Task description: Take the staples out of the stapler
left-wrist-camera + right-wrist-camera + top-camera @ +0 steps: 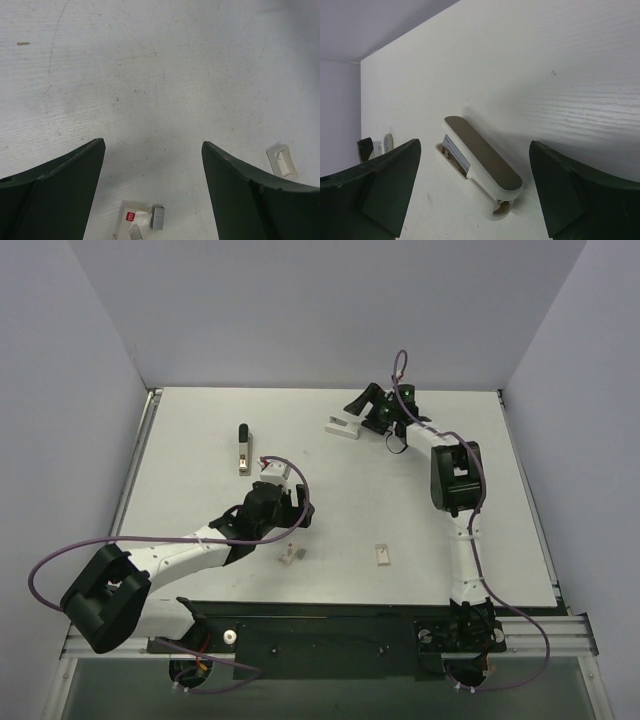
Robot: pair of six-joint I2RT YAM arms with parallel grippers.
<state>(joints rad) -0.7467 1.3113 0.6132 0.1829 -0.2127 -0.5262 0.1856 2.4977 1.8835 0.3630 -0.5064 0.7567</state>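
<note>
Although neither arm held anything, I started with the clutter nearest the bases. At about 6 o'clock on the table [200, 420] lay one short strip of staples [157, 218] just beside a small red-labelled box [131, 219]. A ribbed sliver on the box may have been a second strip, but the frame edge cut it off. One beige plastic piece [282, 161] lay apart toward 5 o'clock. I judged the strip light, brittle and apt to crumble if pinched hard.

My left gripper [153, 144] hung above these, fingers spread wide. Farther out, at 10 o'clock, one black stapler [243, 447] sat alone.

Farthest, near 1 o'clock, one white stapler [481, 159] with a metal top lay on its side. I could not tell whether any staples were inside. My right gripper [475, 144] hovered over it, fingers apart and not touching.

That made two staplers. The white one looked rigid, fairly heavy and slick on top, so likely to slide. I would have gripped it across the body's top and base.
</note>
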